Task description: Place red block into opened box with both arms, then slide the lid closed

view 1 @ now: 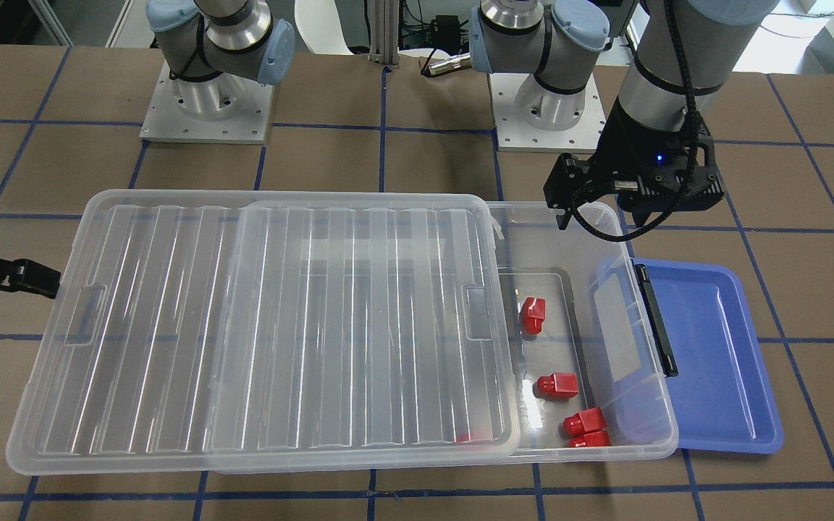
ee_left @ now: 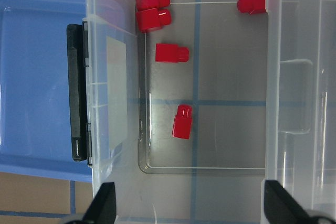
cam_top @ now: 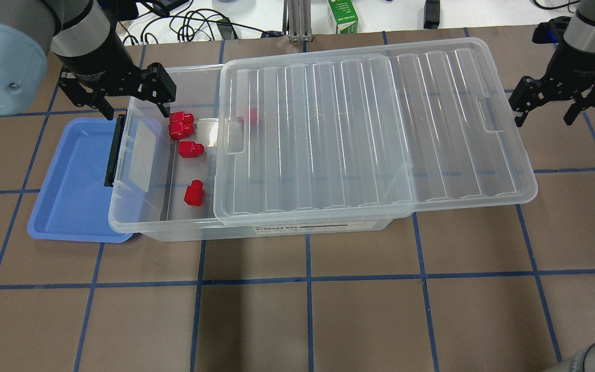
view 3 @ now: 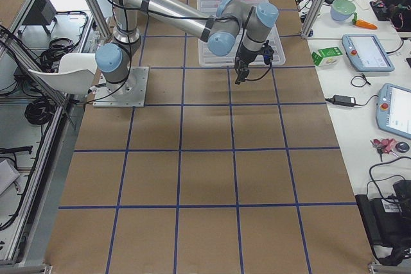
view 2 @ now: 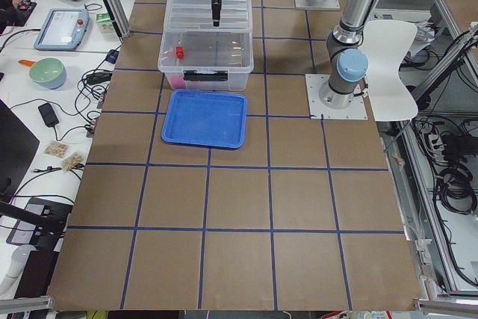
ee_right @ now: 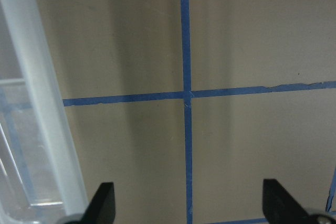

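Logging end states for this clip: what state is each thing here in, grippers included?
box: open at its black-bar end.
lid: partway on, covering most of the box.
red blocks: five inside the box, one under the lid's edge.
blue tray: flat, edge under the box's rim.
left gripper: open, empty, above the box's open end.
right gripper: open, empty, beside the lid's overhanging end.
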You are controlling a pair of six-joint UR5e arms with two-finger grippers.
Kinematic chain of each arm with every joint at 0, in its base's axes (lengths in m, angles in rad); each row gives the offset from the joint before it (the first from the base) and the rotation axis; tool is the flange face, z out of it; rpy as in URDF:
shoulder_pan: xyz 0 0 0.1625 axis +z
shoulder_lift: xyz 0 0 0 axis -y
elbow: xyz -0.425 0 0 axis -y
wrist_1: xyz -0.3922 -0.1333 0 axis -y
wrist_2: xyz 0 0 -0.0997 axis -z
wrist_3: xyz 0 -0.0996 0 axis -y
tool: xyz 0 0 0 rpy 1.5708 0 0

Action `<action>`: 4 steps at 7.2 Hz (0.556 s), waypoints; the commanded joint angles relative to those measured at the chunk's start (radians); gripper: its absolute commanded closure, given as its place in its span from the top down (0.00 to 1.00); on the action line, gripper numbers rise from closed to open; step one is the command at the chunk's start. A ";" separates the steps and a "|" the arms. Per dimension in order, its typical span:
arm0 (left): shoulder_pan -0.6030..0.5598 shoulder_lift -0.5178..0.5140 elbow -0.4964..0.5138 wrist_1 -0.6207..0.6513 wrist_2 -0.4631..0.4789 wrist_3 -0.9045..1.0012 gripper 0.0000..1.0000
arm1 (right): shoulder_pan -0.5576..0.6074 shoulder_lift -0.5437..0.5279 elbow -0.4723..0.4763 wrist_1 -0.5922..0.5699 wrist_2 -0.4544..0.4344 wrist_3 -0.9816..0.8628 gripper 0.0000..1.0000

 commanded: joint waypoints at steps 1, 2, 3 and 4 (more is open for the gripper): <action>0.000 0.000 0.000 0.000 0.001 0.000 1.00 | 0.005 0.002 0.001 0.001 0.009 0.013 1.00; 0.000 0.000 0.000 -0.002 0.001 0.000 1.00 | 0.008 0.003 0.001 0.002 0.013 0.016 1.00; 0.000 0.000 0.000 0.000 -0.001 0.000 1.00 | 0.010 0.000 -0.001 0.008 0.015 0.017 1.00; 0.000 -0.002 -0.002 0.000 -0.001 0.000 1.00 | 0.026 0.002 -0.001 0.004 0.015 0.036 1.00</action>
